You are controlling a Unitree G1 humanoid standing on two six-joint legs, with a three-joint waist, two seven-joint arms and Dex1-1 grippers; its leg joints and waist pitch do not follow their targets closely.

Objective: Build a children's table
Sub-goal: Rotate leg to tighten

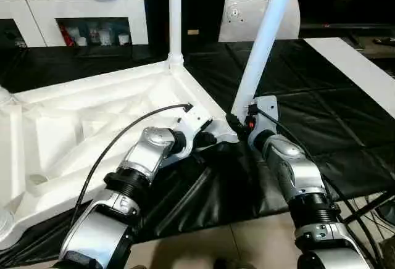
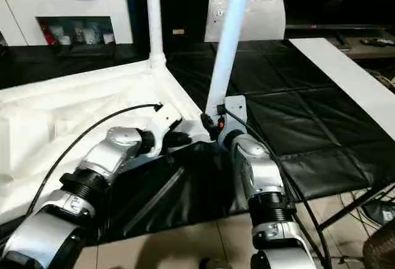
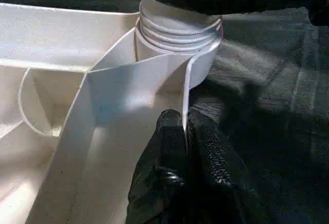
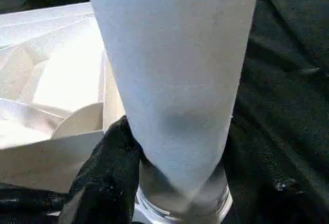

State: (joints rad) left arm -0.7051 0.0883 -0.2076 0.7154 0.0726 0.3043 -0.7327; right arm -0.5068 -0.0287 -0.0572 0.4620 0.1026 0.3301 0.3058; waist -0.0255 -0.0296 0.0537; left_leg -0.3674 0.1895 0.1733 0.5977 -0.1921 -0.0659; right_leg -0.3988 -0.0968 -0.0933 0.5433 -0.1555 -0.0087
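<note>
The right gripper (image 1: 237, 123) clasps the foot of a leg (image 1: 264, 41), its black fingers (image 4: 105, 175) about half spread round the base. That leg rises up and leans away to the right, its threaded end apparently sitting at the near corner socket (image 3: 177, 34), though how deep is hard to see. The left gripper (image 3: 185, 131) is pinched shut on the tabletop's (image 1: 74, 133) thin rim just beside that socket. The tabletop lies upside down on the black mat (image 1: 321, 121); another leg (image 1: 175, 16) stands upright in the far corner.
</note>
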